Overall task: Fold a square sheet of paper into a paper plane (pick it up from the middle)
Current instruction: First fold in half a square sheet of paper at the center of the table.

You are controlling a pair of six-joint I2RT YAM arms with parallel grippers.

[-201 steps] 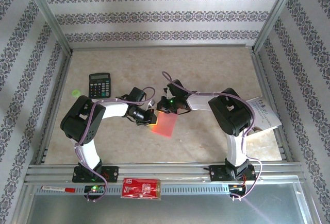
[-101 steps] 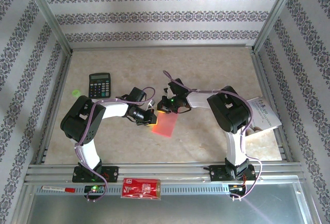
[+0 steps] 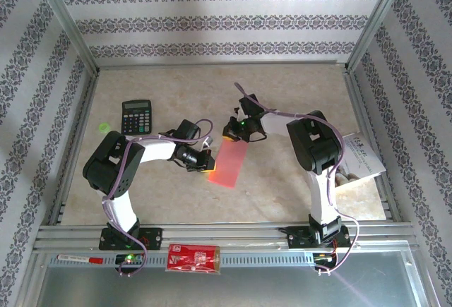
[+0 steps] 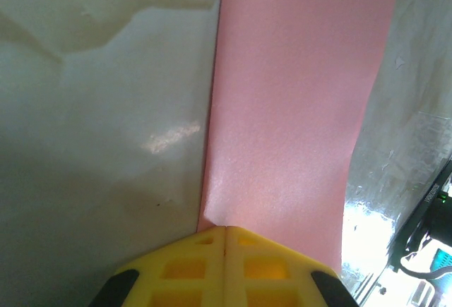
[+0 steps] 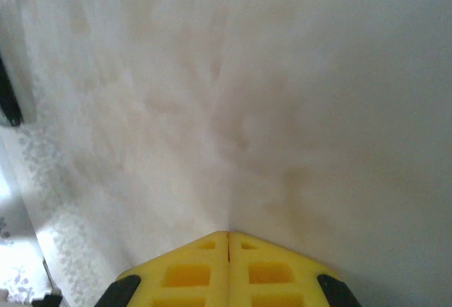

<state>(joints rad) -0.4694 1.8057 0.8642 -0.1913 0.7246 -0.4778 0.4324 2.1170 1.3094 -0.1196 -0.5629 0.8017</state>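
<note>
Lying flat on the desk [image 3: 296,95], the paper [image 3: 227,164] is folded into a long strip whose axis runs from near-left to far-right between the two hands. The left hand [image 4: 226,235], closed with nothing between its fingers, touches the strip's left edge toward the near end, so the strip stretches straight away from it. The right hand [image 3: 231,137], also closed and empty, sits at the far end, so the next crease probably follows that lengthwise line.
</note>
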